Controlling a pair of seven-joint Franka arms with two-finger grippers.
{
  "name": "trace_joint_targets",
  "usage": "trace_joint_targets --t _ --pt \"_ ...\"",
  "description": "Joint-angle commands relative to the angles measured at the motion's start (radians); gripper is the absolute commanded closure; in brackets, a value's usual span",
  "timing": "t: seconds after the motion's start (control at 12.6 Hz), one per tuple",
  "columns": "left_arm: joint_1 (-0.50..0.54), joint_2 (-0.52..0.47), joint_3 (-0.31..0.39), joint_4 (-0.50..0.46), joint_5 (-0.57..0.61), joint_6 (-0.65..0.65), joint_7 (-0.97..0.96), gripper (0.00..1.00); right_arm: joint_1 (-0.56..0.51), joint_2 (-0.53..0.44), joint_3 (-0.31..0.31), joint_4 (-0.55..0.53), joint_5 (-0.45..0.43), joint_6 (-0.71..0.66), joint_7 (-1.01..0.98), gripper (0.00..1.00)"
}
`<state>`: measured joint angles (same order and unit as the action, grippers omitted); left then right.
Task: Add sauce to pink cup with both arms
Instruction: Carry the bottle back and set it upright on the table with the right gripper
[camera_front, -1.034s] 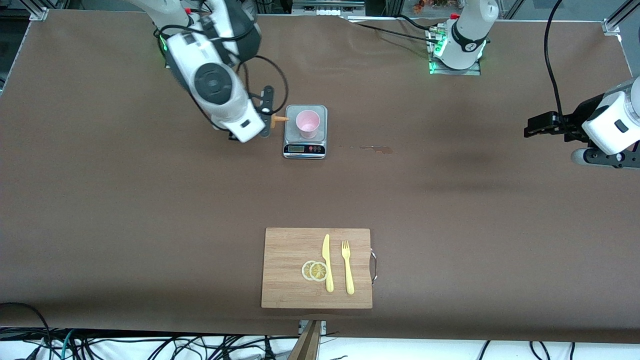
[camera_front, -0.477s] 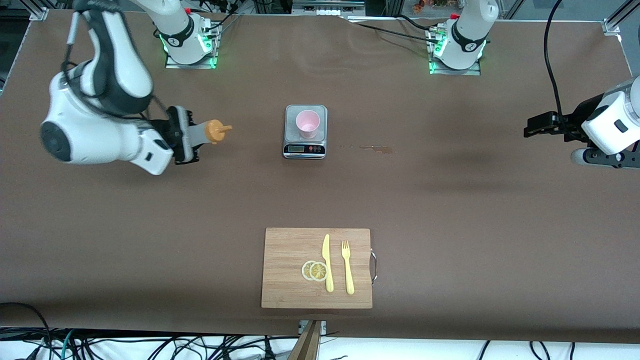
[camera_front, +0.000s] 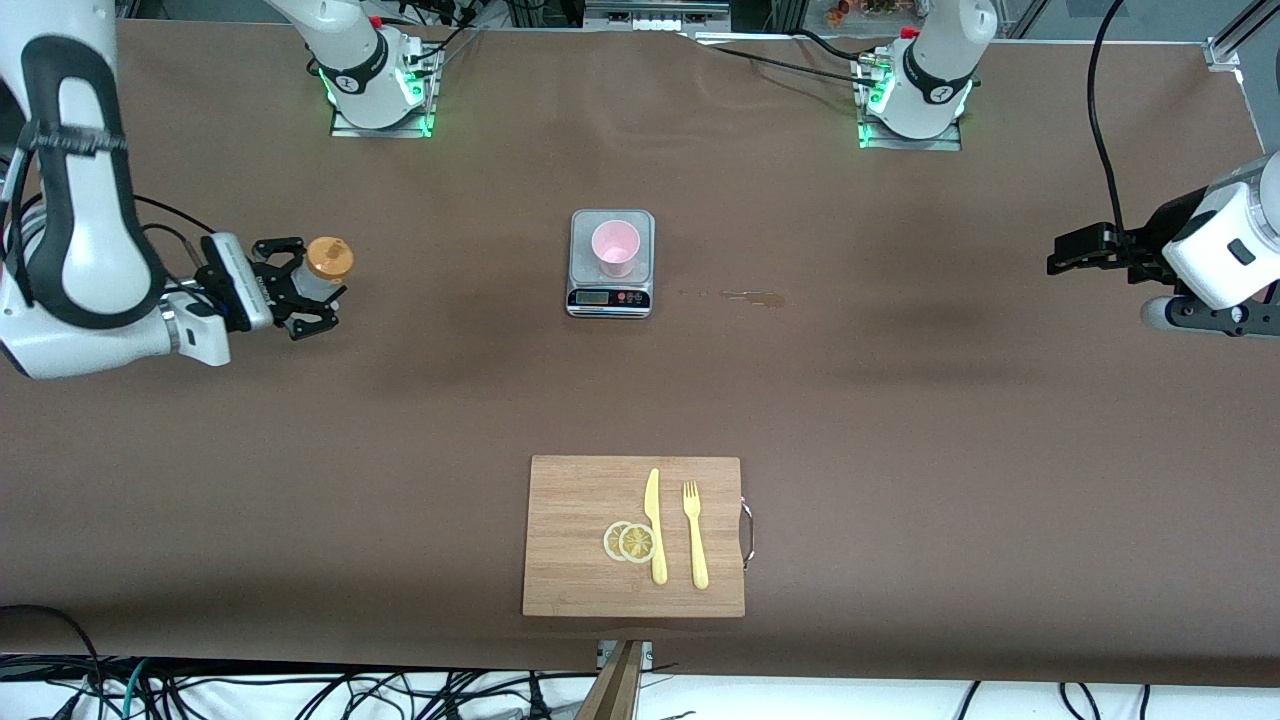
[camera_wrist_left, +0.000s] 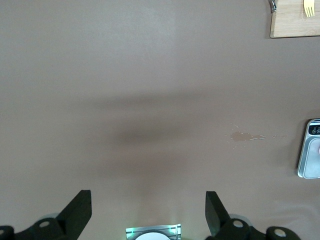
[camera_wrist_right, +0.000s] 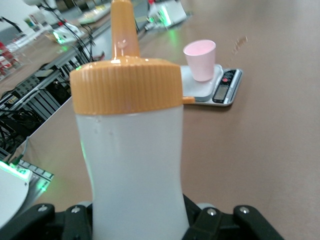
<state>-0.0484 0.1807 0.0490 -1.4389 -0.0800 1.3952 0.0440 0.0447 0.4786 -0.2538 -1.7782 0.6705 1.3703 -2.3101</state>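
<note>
The pink cup (camera_front: 615, 246) stands upright on a small grey scale (camera_front: 610, 297) in the middle of the table; it also shows in the right wrist view (camera_wrist_right: 200, 60). My right gripper (camera_front: 303, 284) is shut on the sauce bottle (camera_front: 327, 262), frosted white with an orange cap, held upright near the right arm's end of the table, well apart from the cup. The bottle fills the right wrist view (camera_wrist_right: 132, 165). My left gripper (camera_front: 1068, 252) is open and empty over the left arm's end of the table (camera_wrist_left: 148, 210); that arm waits.
A wooden cutting board (camera_front: 575, 500) with a yellow knife (camera_front: 655, 525), a yellow fork (camera_front: 695, 535) and two lemon slices (camera_front: 630, 542) lies nearer to the front camera than the scale. A small sauce stain (camera_front: 752, 296) marks the table beside the scale.
My right arm has swung away from the scale toward its own end of the table with the bottle, which has turned from tipped at the cup to upright. The left arm has not moved.
</note>
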Motion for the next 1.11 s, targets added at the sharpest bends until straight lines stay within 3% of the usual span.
trace_joint_targets --t 0.0,0.4,0.8,0.88,1.03 --pt "-0.005 0.017 0.003 0.037 0.008 -0.024 0.019 0.0 -0.022 0.119 -0.06 0.022 0.073 -0.117 -0.222 0.59" --pt "-0.005 0.017 -0.001 0.037 0.008 -0.024 0.017 0.0 -0.077 0.317 -0.067 0.022 0.15 -0.175 -0.464 0.58" --pt "-0.005 0.017 -0.003 0.037 0.008 -0.024 0.017 0.0 -0.082 0.388 -0.067 0.022 0.175 -0.181 -0.494 0.45" --pt "-0.005 0.017 -0.001 0.037 0.008 -0.024 0.017 0.0 -0.082 0.39 -0.067 0.022 0.179 -0.181 -0.494 0.37" --pt "-0.005 0.017 -0.003 0.037 0.008 -0.024 0.017 0.0 -0.082 0.396 -0.067 0.022 0.187 -0.181 -0.494 0.0"
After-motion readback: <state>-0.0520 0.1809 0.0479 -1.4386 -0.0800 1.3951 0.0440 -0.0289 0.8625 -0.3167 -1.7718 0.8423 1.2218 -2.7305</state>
